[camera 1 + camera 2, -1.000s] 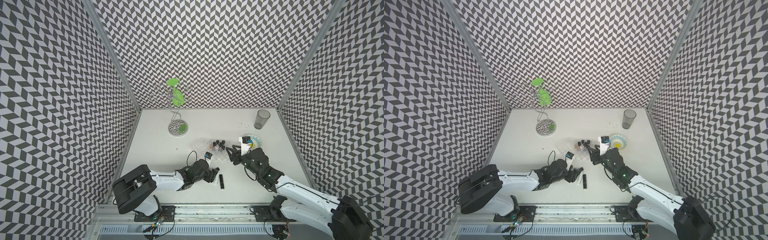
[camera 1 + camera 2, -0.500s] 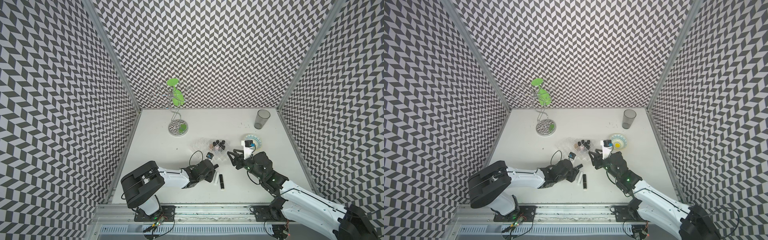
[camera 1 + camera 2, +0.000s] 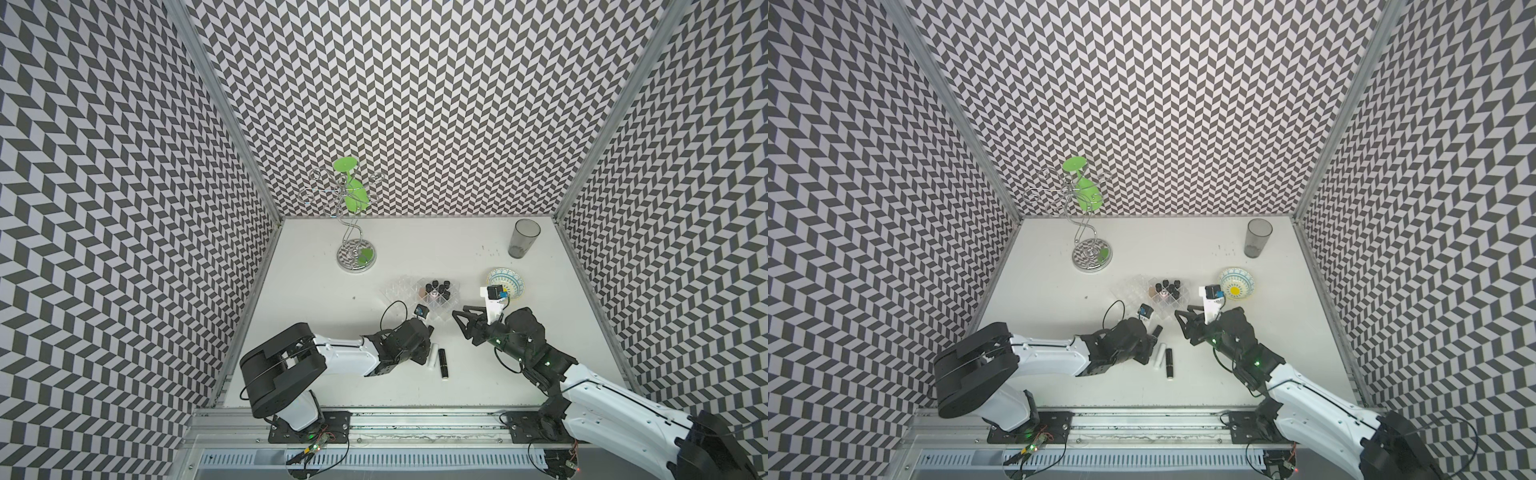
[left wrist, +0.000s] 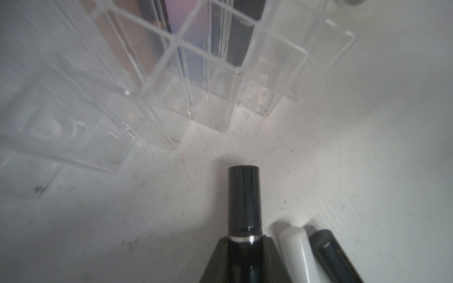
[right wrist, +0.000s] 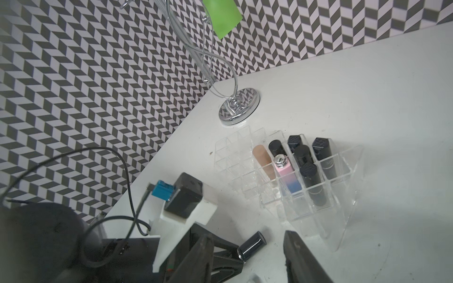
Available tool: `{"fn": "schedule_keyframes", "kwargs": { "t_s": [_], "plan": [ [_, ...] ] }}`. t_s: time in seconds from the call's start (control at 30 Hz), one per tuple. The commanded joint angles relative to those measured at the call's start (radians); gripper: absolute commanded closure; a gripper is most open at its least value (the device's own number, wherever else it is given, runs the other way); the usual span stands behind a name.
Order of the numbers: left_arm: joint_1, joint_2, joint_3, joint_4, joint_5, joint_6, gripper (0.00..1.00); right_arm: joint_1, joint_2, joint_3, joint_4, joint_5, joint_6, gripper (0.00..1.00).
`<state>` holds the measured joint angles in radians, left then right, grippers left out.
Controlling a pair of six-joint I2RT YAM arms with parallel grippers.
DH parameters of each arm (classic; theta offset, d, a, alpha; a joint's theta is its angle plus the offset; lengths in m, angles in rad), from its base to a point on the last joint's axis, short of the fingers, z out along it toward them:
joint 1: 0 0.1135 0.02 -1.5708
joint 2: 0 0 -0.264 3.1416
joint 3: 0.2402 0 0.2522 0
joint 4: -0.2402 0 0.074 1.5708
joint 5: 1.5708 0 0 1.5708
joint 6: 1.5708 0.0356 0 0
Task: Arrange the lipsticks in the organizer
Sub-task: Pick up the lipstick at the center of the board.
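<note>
1. Left gripper (image 4: 244, 247): clenched on the held black lipstick (image 4: 244, 201). The fingers (image 4: 215, 259) clamp the tube below its silver band, and the cap end projects forward toward the organizer (image 4: 171, 73). The tube is near the organizer but apart from it. In both top views the tube (image 3: 430, 330) (image 3: 1157, 331) shows at the tip of the left arm. Whether it touches the table (image 3: 316, 299) cannot be determined.

2. Right gripper (image 5: 248, 234): jaws apart, nothing between them. In both top views it (image 3: 463, 318) (image 3: 1185, 318) sits just beside the organizer, on its right.

3. Organizer (image 3: 397, 291) (image 3: 1133, 286): stands near the table centre. In the right wrist view 7 tubes stand upright in compartments at its taller end: 1 tan lipstick (image 5: 263, 159), 1 pink-to-blue lipstick (image 5: 288, 174) and 5 black lipsticks (image 5: 302, 154). The lower compartments (image 5: 235, 156) hold nothing.

4. Loose tubes: a white lipstick (image 3: 434, 356) (image 4: 297, 252) and a loose black lipstick (image 3: 443, 362) (image 4: 335, 257) lie side by side on the table, just beside the left gripper.

5. Other items: a patterned bowl (image 3: 513, 286) and a grey tumbler (image 3: 523, 239) stand toward the right, and a wire stand (image 3: 355, 257) stands behind the organizer
</note>
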<state>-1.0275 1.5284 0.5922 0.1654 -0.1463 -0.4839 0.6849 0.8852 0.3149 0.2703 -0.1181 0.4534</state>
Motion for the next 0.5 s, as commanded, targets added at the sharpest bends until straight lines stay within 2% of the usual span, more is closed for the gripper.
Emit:
{"fn": "schedule_keyframes", "kwargs": {
  "t_s": [0.0,0.1,0.27,0.3,0.37,0.47],
  "plan": [
    [-0.005,-0.142,-0.044,0.092,0.061,0.019,0.92,0.005,0.029,-0.004,0.066,-0.124,0.045,0.50],
    [-0.005,-0.254,-0.086,0.133,0.102,0.017,0.92,0.005,0.039,0.003,0.075,-0.219,0.050,0.50],
    [-0.005,-0.383,-0.112,0.093,0.129,0.019,0.92,0.005,-0.006,-0.021,0.132,-0.327,0.121,0.47],
    [-0.005,-0.399,-0.119,0.088,0.128,0.018,0.92,0.005,-0.012,-0.026,0.151,-0.354,0.135,0.46],
    [-0.006,-0.435,-0.135,0.084,0.125,0.015,0.92,0.005,-0.020,-0.029,0.159,-0.379,0.177,0.37],
    [-0.008,-0.483,-0.161,0.097,0.139,0.011,0.92,0.004,-0.009,-0.039,0.197,-0.387,0.209,0.33]
  ]
}}
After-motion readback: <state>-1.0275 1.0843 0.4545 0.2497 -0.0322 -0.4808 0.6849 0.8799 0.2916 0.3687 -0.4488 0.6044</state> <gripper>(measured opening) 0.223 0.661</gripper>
